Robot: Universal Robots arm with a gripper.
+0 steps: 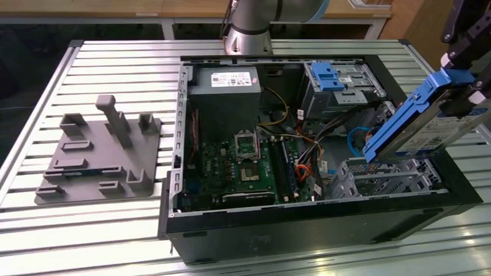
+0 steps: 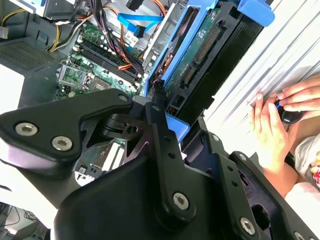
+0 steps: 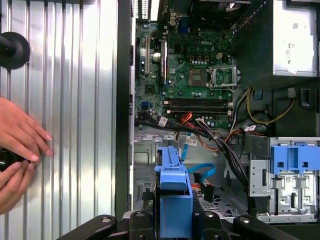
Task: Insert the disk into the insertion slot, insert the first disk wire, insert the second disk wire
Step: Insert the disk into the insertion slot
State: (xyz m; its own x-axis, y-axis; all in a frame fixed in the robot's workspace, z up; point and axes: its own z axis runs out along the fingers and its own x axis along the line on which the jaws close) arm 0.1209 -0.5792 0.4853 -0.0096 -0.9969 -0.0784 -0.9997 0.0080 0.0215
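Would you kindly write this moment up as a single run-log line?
gripper: shut on the disk | the disk: tilted, lower end over the insertion slot | insertion: not yet done

We see an open black computer case [image 1: 307, 230] lying on its side on a slatted metal table [image 1: 92, 230]. Inside it we find a green motherboard [image 1: 245, 167], a power supply [image 1: 224, 80] just beside it, and a tangle of cables [image 1: 305, 164] between the board and a metal bay [image 1: 353, 92] with a blue latch [image 1: 326, 76]. A grey plastic stand [image 1: 100, 155] sits on the table at the exterior view's left, apart from the case.
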